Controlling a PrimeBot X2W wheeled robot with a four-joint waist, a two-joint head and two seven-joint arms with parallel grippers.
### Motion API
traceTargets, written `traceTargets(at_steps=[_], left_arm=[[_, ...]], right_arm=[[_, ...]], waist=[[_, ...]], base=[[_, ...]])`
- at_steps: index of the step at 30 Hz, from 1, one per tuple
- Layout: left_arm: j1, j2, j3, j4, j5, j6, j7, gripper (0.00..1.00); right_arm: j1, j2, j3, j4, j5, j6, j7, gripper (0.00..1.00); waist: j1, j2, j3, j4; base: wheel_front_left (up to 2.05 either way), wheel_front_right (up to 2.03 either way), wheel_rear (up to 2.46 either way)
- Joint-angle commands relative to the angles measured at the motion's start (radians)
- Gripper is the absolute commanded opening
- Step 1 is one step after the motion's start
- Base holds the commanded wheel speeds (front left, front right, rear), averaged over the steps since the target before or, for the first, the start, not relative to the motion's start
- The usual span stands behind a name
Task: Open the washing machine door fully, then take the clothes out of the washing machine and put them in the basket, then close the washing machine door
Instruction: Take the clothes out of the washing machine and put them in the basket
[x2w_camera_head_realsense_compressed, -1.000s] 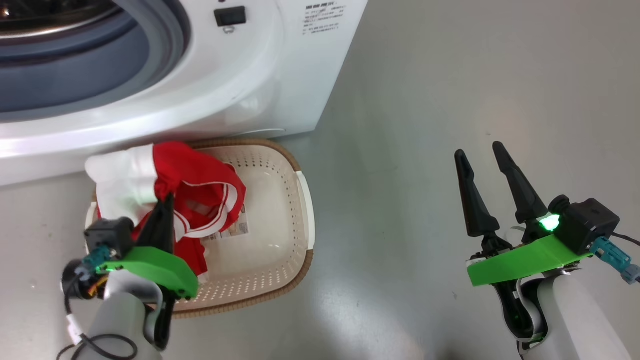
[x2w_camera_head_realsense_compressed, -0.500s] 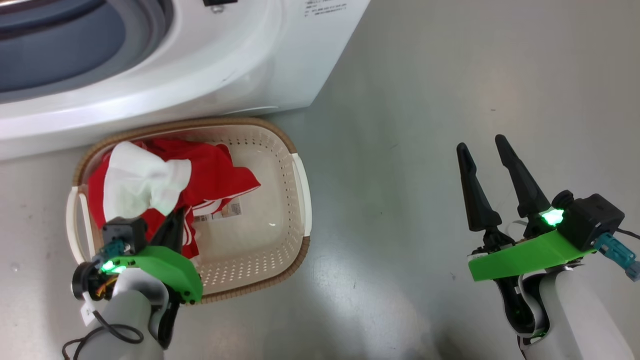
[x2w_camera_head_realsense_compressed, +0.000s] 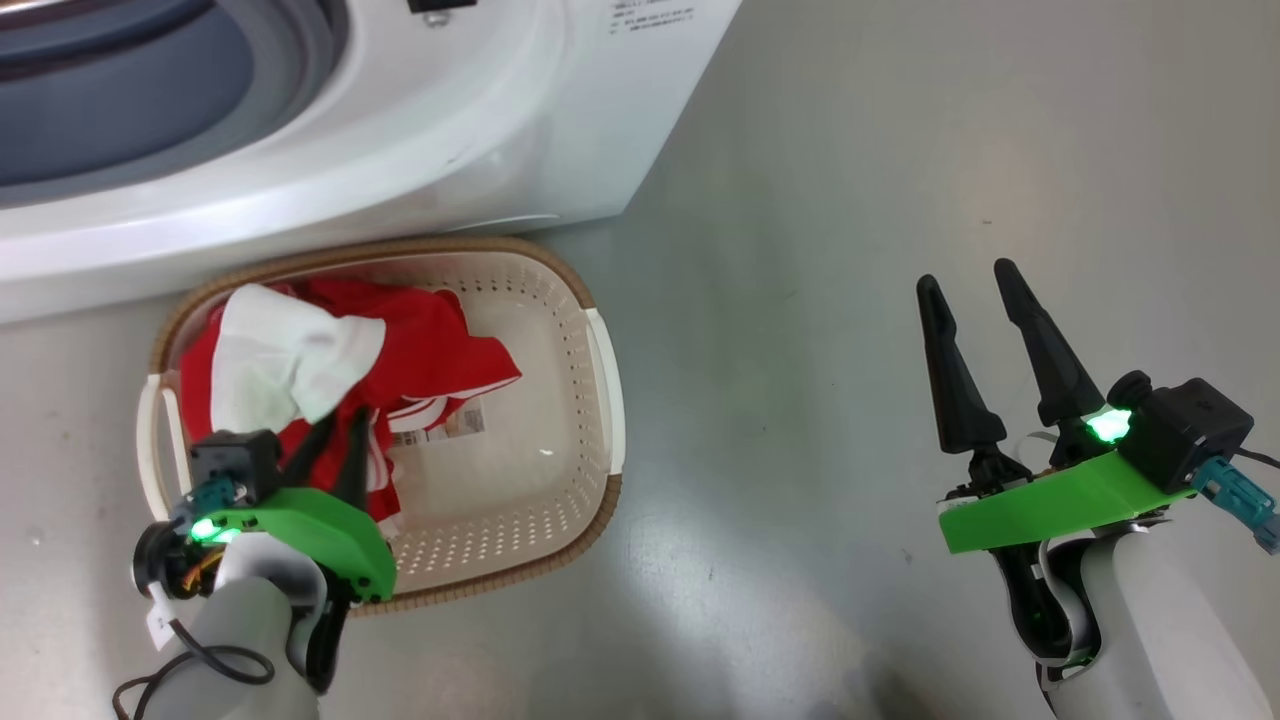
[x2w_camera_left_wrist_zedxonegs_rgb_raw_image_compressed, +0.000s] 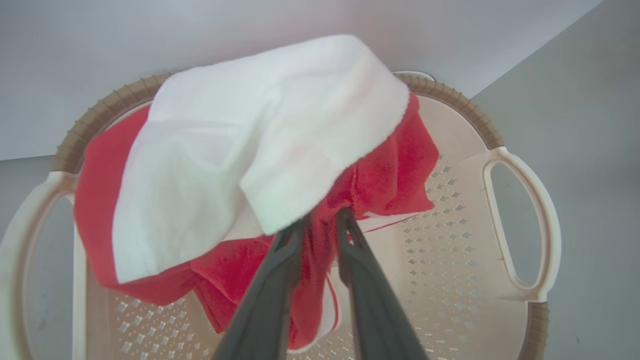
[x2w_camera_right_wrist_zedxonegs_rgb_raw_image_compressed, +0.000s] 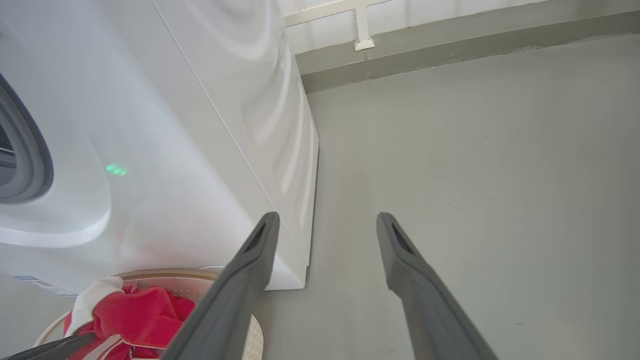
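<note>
- Floor (x2w_camera_head_realsense_compressed: 900, 150): smooth, grey, slightly glossy (a few dark specks on it), with soft light patches.
- Skirting (x2w_camera_right_wrist_zedxonegs_rgb_raw_image_compressed: 450, 47): grey band where floor meets wall (x2w_camera_right_wrist_zedxonegs_rgb_raw_image_compressed: 450, 12).
- Bracket (x2w_camera_right_wrist_zedxonegs_rgb_raw_image_compressed: 362, 44): small, white, at the wall's foot.

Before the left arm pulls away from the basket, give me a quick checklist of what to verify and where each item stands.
1. The clothes lie inside the basket: ok.
2. Left gripper free of the fabric: jaws slightly parted, red cloth between the tips; cannot tell.
3. Right gripper open and empty: ok.
4. Washing machine drum empty: cannot tell.
</note>
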Motion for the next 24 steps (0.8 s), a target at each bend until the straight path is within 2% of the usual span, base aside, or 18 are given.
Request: traceTargets(at_steps=[1, 15, 24], left_arm=[[0.014, 0.023, 0.031, -0.022, -0.011, -0.006, -0.005, 1.00], [0.110, 0.015, 0.110, -0.117, -0.004, -0.006, -0.005, 1.00], [0.190, 0.002, 0.171, -0.227, 0.018, -0.006, -0.005, 1.00]], right_arm=[[0.007, 0.000, 0.017, -0.016, -0.007, 0.000, -0.006, 1.00], [0.045, 0.000, 0.009, 0.018, -0.015, 0.000, -0.006, 1.00], [0.097, 0.000, 0.000, 0.038, -0.030, 0.000, -0.006, 1.00]], waist=[[0.0000, -0.0001, -0.013, 0.005], [0.0000, -0.0001, -0.160, 0.025], [0.0000, -0.0001, -0.274, 0.043]], base=[[0.00, 0.00, 0.00], [0.00, 0.00, 0.00], [0.00, 0.00, 0.00]])
